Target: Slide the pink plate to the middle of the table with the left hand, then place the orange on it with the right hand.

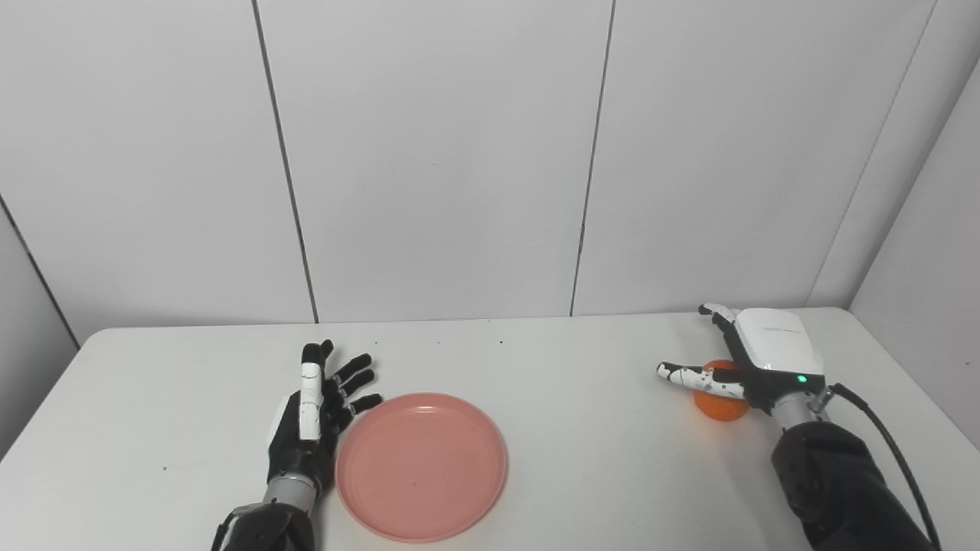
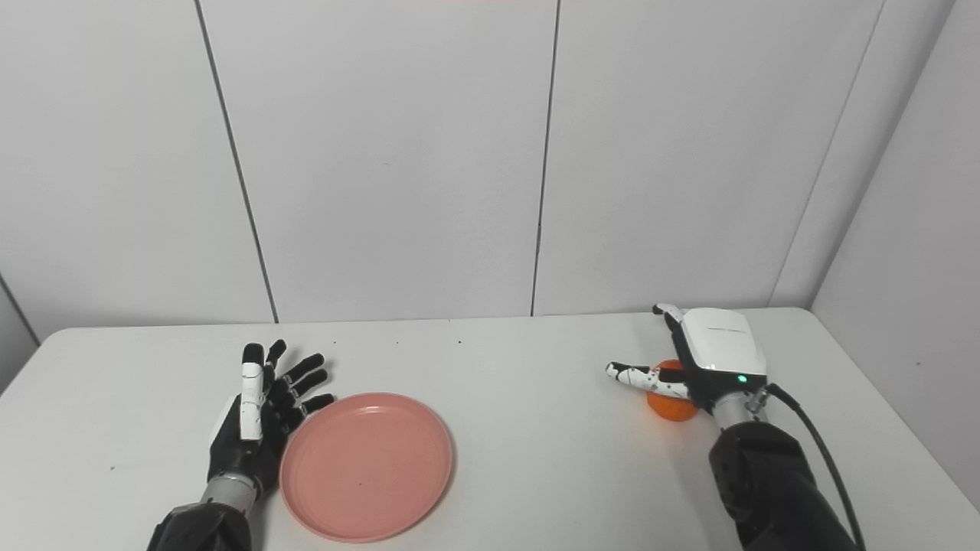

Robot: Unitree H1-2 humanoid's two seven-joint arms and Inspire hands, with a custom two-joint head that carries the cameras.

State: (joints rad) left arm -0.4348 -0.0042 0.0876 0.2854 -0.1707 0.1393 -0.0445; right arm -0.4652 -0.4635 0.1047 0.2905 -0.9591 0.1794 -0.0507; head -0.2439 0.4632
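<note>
Pink plate (image 1: 421, 464): a shallow round dish with a low raised rim, lying flat on the white worktop (image 1: 582, 428) at about 7 o'clock from the worktop's centre, near the front edge. It looks like light, stiff plastic with a smooth underside, so I judge it will slide easily under a sideways push and may spin if pushed off-centre.

Where to take the plate: the rim at its 9 to 10 o'clock side, where the left hand already is; a flat push there should send it toward 3 o'clock.

Orange (image 1: 721, 402): a small round fruit resting on the worktop at about 3 o'clock from centre, well apart from the plate. Firm and fairly grippy by its look, but free to roll; best taken around its widest part, fingers on the far side and thumb on the near side.

Left hand (image 1: 315, 417): released, fingers spread and pointing toward 12 to 1 o'clock, palm turned toward the plate. It stands just beside the plate's left rim; whether it touches the rim I cannot tell. The forearm rises from the bottom edge.

Right hand (image 2: 700, 361): spread open above and around the orange, back of the hand up, one finger reaching toward 9 o'clock across the fruit's front. It is not closed on the fruit; contact is unclear.

Stage, as I judge it: the plate is not yet in the middle.
</note>
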